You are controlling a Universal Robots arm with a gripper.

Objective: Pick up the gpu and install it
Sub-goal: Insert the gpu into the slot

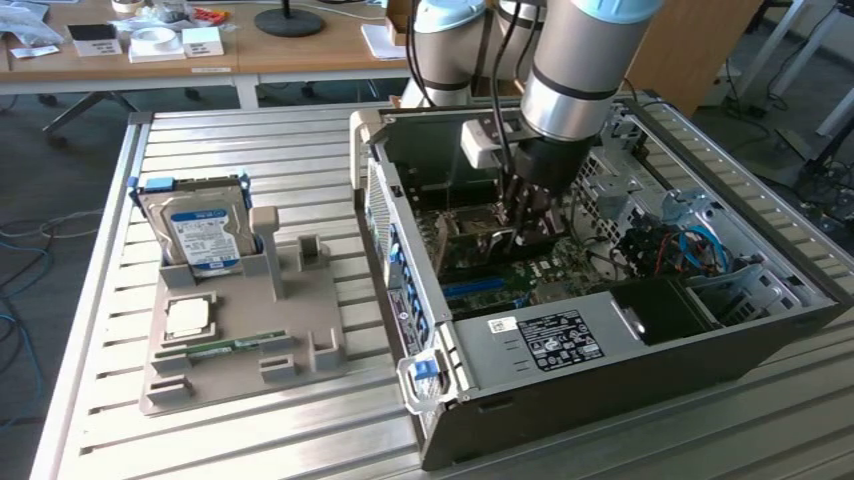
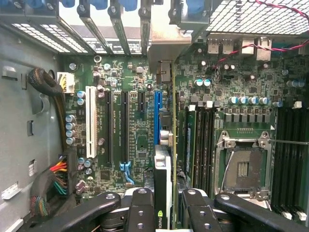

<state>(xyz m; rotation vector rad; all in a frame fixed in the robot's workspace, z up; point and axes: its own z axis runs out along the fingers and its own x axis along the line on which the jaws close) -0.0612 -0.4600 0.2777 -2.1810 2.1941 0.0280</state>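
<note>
My gripper [image 2: 166, 215] is shut on the gpu [image 2: 163, 169], which I see edge-on between the two black fingers [image 2: 140, 208], a small green logo on its near end. The card stands on edge over the motherboard, in line with the blue slot [image 2: 157, 108]. Its grey metal end bracket [image 2: 166, 46] reaches up to the case's rear slot openings. Whether the card's edge sits in the slot I cannot tell. In the exterior view the arm reaches straight down into the open computer case [image 1: 601, 350], with the gripper [image 1: 527, 215] low over the motherboard.
Black and white expansion slots [image 2: 91, 121] and an empty CPU socket [image 2: 244, 169] flank the card. Cable bundles [image 2: 58, 179] lie along the case wall. Outside the case, a grey holder [image 1: 240, 350] carries a hard drive [image 1: 203, 232], a CPU chip [image 1: 187, 318] and a RAM stick [image 1: 234, 347].
</note>
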